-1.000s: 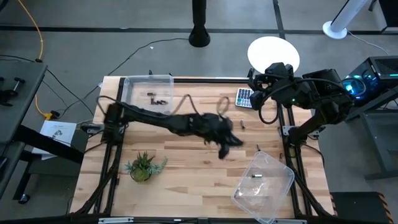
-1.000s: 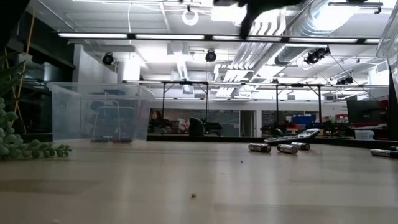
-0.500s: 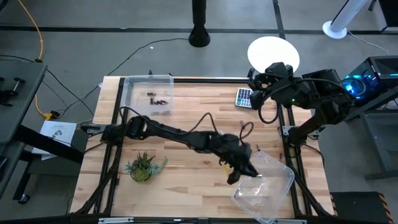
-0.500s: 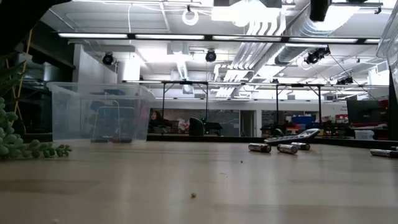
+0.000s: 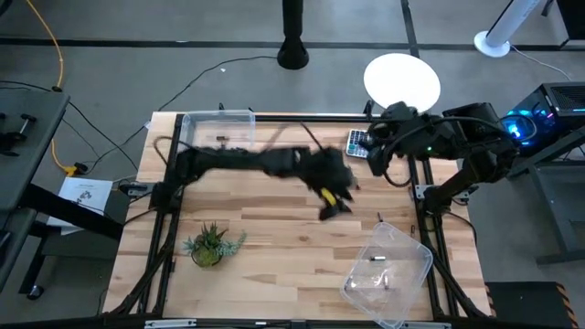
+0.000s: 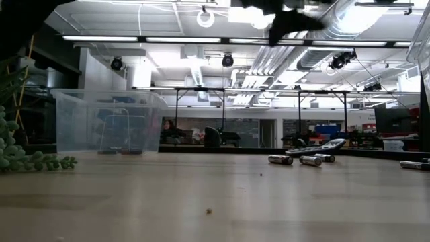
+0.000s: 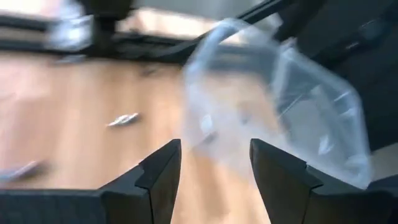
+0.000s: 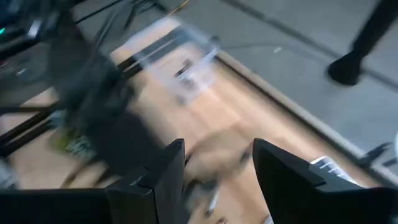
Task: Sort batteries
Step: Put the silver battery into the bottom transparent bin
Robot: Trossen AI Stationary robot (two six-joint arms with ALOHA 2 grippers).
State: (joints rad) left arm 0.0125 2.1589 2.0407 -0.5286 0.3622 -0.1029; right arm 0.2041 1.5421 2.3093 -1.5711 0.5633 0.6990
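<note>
Two clear bins, one per battery type, so my left gripper (image 5: 331, 208) swings empty over mid-worktop (image 5: 274, 238), fingers (image 7: 163, 171) part open. Loose batteries (image 6: 300, 160) lie near the calculator (image 5: 357, 143). My right gripper (image 8: 214, 168) moves there, also part open.

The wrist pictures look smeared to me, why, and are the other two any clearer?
Left wrist view: the clear bin and table streak with motion blur, though its own open fingers stay crisp. Right wrist view: likewise smeared. High view: only the left arm blurs. Low view: sharp, with batteries distinct under bright ceiling lights.
</note>
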